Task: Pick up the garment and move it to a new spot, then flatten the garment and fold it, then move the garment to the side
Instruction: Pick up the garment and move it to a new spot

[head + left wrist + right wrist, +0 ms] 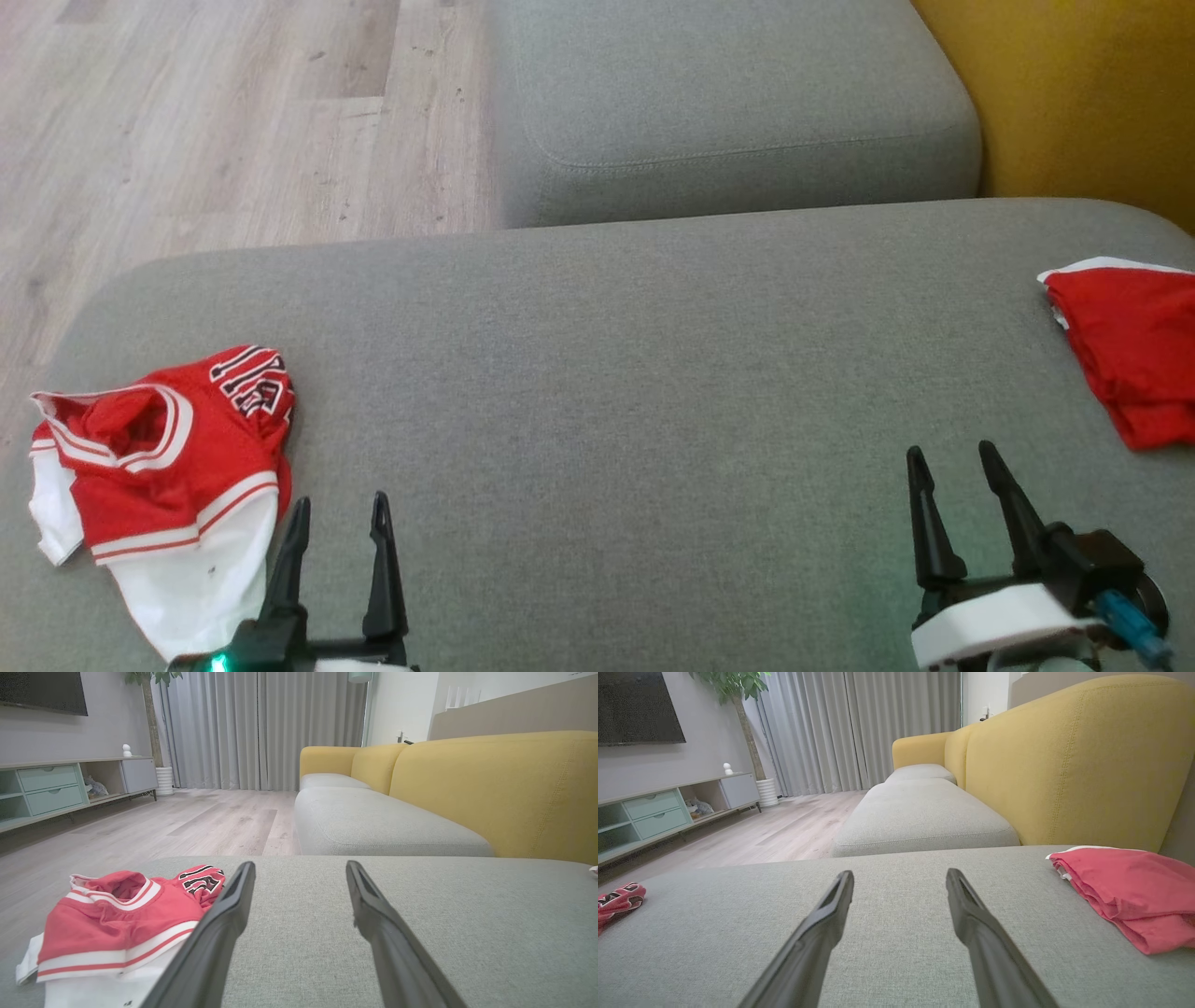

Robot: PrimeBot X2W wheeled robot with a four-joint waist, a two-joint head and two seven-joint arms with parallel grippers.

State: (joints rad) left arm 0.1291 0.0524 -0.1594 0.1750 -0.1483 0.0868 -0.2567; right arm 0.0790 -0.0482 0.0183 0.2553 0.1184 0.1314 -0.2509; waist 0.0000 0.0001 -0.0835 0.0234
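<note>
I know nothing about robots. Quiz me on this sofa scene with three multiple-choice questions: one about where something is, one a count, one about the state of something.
1. Where does the crumpled red-and-white jersey lie on the grey cushion?
A. At its left end
B. At its right end
C. In the middle

2. How many garments lie on the cushion?
A. One
B. Two
C. Three

3. How do the left fingers stand?
A. Shut on the jersey
B. Open, holding nothing
C. Shut, holding nothing

Answers:
1 A: the jersey sits at the cushion's left end, beside the left fingers.
2 B: there is the jersey, plus a red garment at the right edge.
3 B: the fingers stand apart with bare cushion between them.
</note>
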